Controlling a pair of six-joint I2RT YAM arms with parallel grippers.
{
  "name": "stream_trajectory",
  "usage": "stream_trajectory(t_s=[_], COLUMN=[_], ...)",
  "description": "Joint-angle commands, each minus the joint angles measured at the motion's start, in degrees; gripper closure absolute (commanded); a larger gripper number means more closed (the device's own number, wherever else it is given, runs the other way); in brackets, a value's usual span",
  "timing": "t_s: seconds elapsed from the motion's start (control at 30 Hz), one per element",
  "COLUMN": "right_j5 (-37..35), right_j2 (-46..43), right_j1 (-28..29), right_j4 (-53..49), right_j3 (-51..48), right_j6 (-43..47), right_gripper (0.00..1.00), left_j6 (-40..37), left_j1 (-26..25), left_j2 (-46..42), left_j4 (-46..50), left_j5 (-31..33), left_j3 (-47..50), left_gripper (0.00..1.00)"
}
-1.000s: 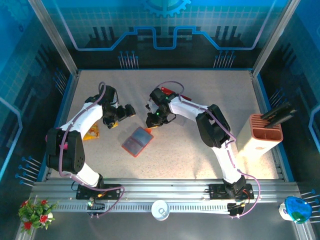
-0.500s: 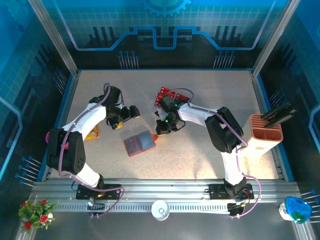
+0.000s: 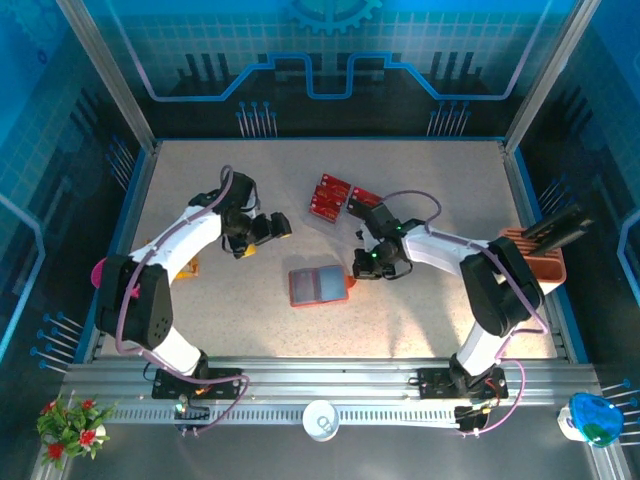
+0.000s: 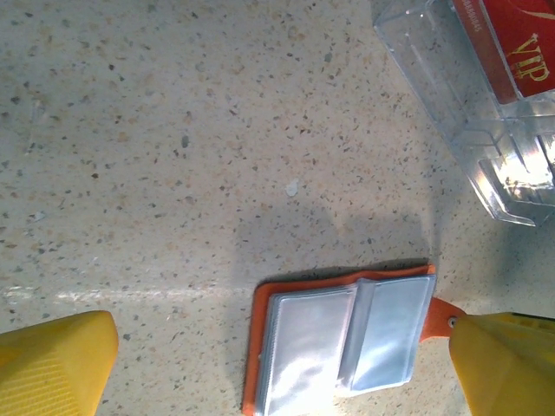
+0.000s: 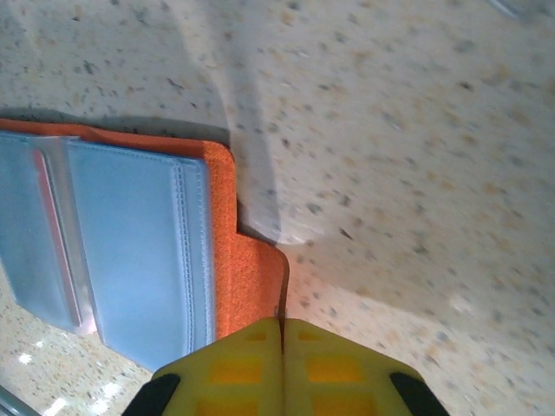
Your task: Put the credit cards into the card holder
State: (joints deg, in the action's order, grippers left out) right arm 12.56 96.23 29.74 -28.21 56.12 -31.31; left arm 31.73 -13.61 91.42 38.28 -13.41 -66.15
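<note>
The card holder lies open on the table, orange-red with grey-blue clear pockets facing up. My right gripper is shut on the orange tab at its right edge; the yellow fingers meet on the thin flap. Red credit cards lie in a clear plastic tray behind it, one printed "VIP". My left gripper hangs open, above and to the left of the card holder, with nothing between its yellow fingertips.
A peach slotted stand at the right edge holds dark-handled knives. A small orange-yellow object lies by the left arm. Metal frame posts and blue walls border the table.
My right gripper has dragged the card holder right by its tab, turning it square to the table edge. The left gripper followed slightly to the right, staying open.
</note>
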Motion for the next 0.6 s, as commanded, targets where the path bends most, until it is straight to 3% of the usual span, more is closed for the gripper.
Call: stream_trajectory(t_s=[0.0, 0.07, 0.2, 0.33, 0.57], right_j5=[-2.36, -2.44, -3.82, -4.82, -10.01], right_j2=[-3.56, -5.77, -10.56, -9.38, 5.20], right_j1=[-1.58, -2.28, -3.38, -4.64, -5.05], right_j4=[0.10, -0.67, -3.38, -7.45, -20.31], right_j3=[-2.60, -2.74, 0.93, 9.51, 33.40], right_j6=[-1.46, -1.65, -0.84, 3.13, 16.71], right_gripper=[0.94, 0.78, 0.65, 0.59, 0.56], left_j6=[1.58, 1.54, 1.56, 1.81, 2.24], left_j1=[-0.87, -1.11, -1.44, -1.78, -2.65], left_j2=[1.27, 1.89, 2.88, 3.41, 4.03], left_j4=[-0.31, -0.21, -0.20, -0.82, -1.63], left_j5=[-1.51, -1.62, -1.75, -2.19, -2.44], left_j3=[-2.55, -3.17, -4.06, -4.07, -3.21], left_gripper=[0.01, 0.01, 0.01, 0.01, 0.01])
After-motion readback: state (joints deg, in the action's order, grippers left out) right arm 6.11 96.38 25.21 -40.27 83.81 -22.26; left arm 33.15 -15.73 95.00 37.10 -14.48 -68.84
